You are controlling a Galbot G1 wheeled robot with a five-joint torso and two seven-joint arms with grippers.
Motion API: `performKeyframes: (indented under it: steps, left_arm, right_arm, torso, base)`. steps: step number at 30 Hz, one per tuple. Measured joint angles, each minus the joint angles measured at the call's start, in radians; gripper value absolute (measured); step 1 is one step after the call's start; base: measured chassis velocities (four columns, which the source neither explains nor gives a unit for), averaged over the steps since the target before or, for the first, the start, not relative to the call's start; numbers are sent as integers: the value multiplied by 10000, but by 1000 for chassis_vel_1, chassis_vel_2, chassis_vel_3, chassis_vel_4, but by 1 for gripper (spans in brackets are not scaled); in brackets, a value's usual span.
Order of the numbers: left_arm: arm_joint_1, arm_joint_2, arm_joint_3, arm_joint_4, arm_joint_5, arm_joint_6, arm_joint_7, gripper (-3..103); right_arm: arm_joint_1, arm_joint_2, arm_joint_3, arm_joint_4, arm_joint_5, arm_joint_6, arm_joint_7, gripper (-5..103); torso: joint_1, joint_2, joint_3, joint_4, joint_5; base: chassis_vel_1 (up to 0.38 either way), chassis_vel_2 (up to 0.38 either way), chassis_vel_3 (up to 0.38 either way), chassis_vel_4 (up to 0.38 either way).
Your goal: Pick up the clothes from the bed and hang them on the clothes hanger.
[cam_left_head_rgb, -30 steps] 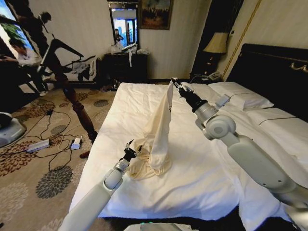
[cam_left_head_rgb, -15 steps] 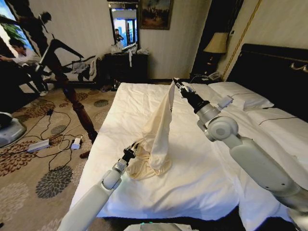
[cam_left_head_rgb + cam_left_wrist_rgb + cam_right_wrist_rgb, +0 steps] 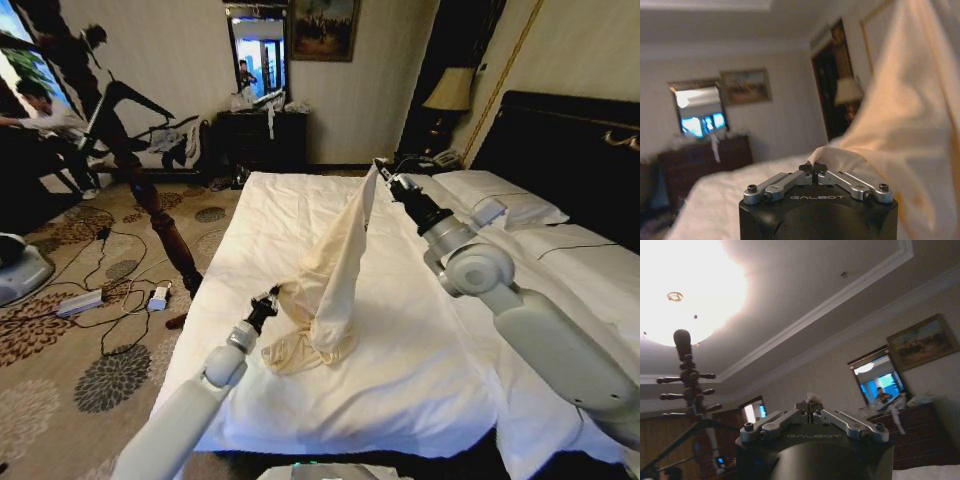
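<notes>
Your right gripper (image 3: pixel 379 166) holds the clothes (image 3: pixel 335 275) high above the bed (image 3: pixel 400 370), fingers clamped on the top edge; your left gripper (image 3: pixel 271 296) pinches a lower fold. Thin, limp cloth: hold at the edges.

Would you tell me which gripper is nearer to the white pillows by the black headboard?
The right gripper: it holds the cream cloth garment up just beside the white pillows. The left gripper pinches the garment's lower part near the bed's foot.
</notes>
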Motion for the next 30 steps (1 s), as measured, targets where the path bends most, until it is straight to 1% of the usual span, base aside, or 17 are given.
performKeyframes:
  steps: [2, 4, 5, 7, 8, 9, 10, 13, 15, 18, 19, 22, 24, 26, 27, 28, 30]
  left_arm:
    - [5, 269, -556, -454, -403, 130, -82, 0]
    - [-204, 786, -1385, -890, -1087, 369, -221, 0]
    - [-204, 786, -1385, -890, -1087, 369, -221, 0]
    - [-450, 1195, -1883, -1034, -1603, 534, -332, 0]
    - [-781, 1624, -2315, -1102, -2118, 695, -421, 0]
    - [-956, 1819, -2490, -1111, -2347, 756, -464, 0]
    - [-956, 1819, -2490, -1111, -2347, 756, -464, 0]
    - [-1518, 2352, -2923, -1149, -3036, 949, -618, 0]
    - [-1900, 2759, -3316, -1322, -3776, 1159, -729, 0]
    - [-1919, 2895, -3475, -1422, -4085, 1281, -740, 0]
    - [-1766, 2915, -3478, -1429, -4187, 1342, -742, 0]
    - [-1291, 2740, -3140, -1257, -4190, 1429, -673, 0]
    - [-723, 2292, -2509, -905, -4195, 1612, -332, 0]
    - [-474, 1934, -2037, -633, -4240, 1774, -91, 0]
    - [-474, 1934, -2037, -633, -4240, 1774, -91, 0]
    - [-375, 1668, -1611, -414, -4339, 1914, 27, 0]
    - [-323, 1032, -407, 233, -4541, 2259, 115, 0]
  right_arm:
    - [-202, -136, 256, 5, 8, 27, -36, 0]
    - [-509, -375, 796, 135, 277, 130, -274, 0]
    - [-509, -375, 796, 135, 277, 130, -274, 0]
    - [-689, -521, 1178, 267, 553, 214, -521, 0]
    - [-845, -665, 1516, 397, 804, 303, -812, 0]
    - [-916, -731, 1663, 467, 917, 339, -963, 0]
    - [-916, -731, 1663, 467, 917, 339, -963, 0]
    - [-1143, -916, 2149, 749, 1347, 382, -1414, 0]
    - [-1460, -1078, 2689, 1112, 1759, 391, -1922, 0]
    - [-1772, -1180, 2994, 1363, 1871, 391, -2202, 0]
    - [-2113, -1234, 3153, 1607, 1860, 369, -2281, 0]
    - [-2616, -1226, 3126, 1874, 1495, 190, -2069, 0]
    - [-2935, -1043, 2662, 1974, 776, -7, -1594, 0]
    - [-2977, -851, 2196, 1970, 423, -99, -1318, 0]
    - [-2977, -851, 2196, 1970, 423, -99, -1318, 0]
    - [-2962, -684, 1851, 1940, 231, -145, -1140, 0]
    - [-2692, -178, 1009, 1733, -50, -225, -790, 0]
  torso:
    - [0, 0, 0, 1, -1]
    - [0, 0, 0, 1, -4]
    - [0, 0, 0, 1, -4]
    - [0, 0, 0, 1, -2]
    - [0, 0, 0, 0, -3]
    - [-1, 0, 0, 1, -3]
    - [-1, 0, 0, 1, -3]
    - [1, 0, 1, 2, -3]
    - [0, 0, 0, 0, 0]
    - [0, 1, -1, 1, 1]
    - [-2, 1, -2, 0, 0]
    - [-2, 2, -1, 0, 0]
    - [-2, 0, 1, 1, -6]
    - [-1, 0, 1, 3, -1]
    - [-1, 0, 1, 3, -1]
    - [-2, 0, 1, 4, -1]
    - [-2, 0, 1, -3, -2]
  base:
    - [0, 0, 0, 0]
    - [0, 0, 0, 0]
    - [0, 0, 0, 0]
    - [0, 0, 0, 0]
    - [0, 0, 0, 0]
    - [0, 0, 0, 0]
    - [0, 0, 0, 0]
    - [0, 0, 0, 0]
    - [0, 0, 0, 0]
    - [0, 0, 0, 0]
    - [0, 0, 0, 0]
    - [0, 0, 0, 0]
    - [0, 0, 0, 0]
    - [0, 0, 0, 0]
    - [0, 0, 0, 0]
    - [0, 0, 0, 0]
    - [0, 0, 0, 0]
